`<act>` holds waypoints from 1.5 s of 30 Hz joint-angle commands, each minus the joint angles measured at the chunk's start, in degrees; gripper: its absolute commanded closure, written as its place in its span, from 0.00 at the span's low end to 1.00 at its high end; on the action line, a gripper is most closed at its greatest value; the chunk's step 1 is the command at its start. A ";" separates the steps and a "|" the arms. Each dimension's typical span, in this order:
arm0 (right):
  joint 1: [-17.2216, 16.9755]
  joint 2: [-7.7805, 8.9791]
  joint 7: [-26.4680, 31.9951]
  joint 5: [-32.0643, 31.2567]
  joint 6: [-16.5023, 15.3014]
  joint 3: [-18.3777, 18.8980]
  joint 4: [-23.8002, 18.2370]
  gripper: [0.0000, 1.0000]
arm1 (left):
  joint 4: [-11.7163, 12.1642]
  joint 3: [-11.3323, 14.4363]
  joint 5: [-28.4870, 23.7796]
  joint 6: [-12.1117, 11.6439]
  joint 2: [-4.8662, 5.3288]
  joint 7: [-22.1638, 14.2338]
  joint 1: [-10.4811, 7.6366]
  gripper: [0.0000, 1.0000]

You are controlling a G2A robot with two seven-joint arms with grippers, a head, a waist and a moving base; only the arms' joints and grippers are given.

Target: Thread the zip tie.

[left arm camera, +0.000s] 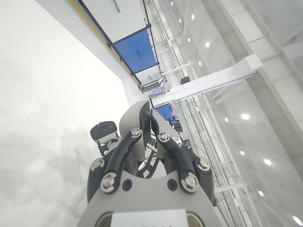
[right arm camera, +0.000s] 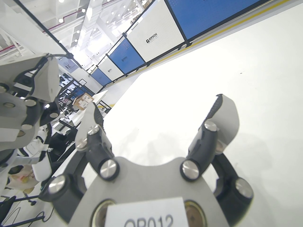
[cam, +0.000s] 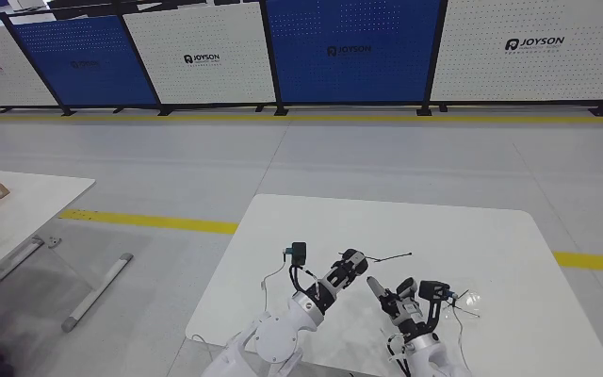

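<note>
White table (cam: 471, 236): open surface beyond both sets of jaws, far edge well apart. Left gripper (left arm camera: 148, 116): jaws pressed together, pinching black zip tie (cam: 388, 256), strap jutting past tips; gripped end hidden. Right gripper (right arm camera: 158, 109): jaws spread, just beside.

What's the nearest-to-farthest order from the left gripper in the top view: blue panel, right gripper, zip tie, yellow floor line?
1. zip tie, clamped in the left gripper.
2. right gripper, beside it over the table.
3. yellow floor line, beyond the table.
4. blue panel, at the back.
</note>
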 commanded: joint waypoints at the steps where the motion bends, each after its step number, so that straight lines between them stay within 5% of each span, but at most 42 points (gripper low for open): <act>1: -0.19 -0.02 -0.54 -1.26 0.99 -0.37 -0.23 0.00 | 0.40 0.32 -0.19 0.15 -0.09 -0.14 -0.25 1.00; 3: -0.05 -0.13 -0.71 -2.13 2.57 -0.81 -0.34 0.47 | 0.71 0.75 0.01 0.63 -0.15 -0.57 -0.64 1.00; 7: 0.34 -0.30 -0.46 -2.11 3.71 -1.45 -0.40 0.65 | 1.02 1.16 0.26 1.03 -0.31 0.03 -1.13 1.00; 13: 0.12 0.09 3.12 1.73 -2.46 -0.55 -0.75 0.62 | 1.36 1.13 0.35 1.27 -0.43 0.66 -1.40 1.00; 24: -0.10 0.59 2.62 3.55 -6.45 1.30 -1.31 0.64 | 1.37 1.78 1.14 1.51 -0.52 -0.07 -1.21 1.00; 45: 0.98 0.51 -0.69 2.08 -6.94 -0.04 -1.56 0.69 | 0.98 2.50 2.37 1.78 -0.57 -0.72 -0.72 1.00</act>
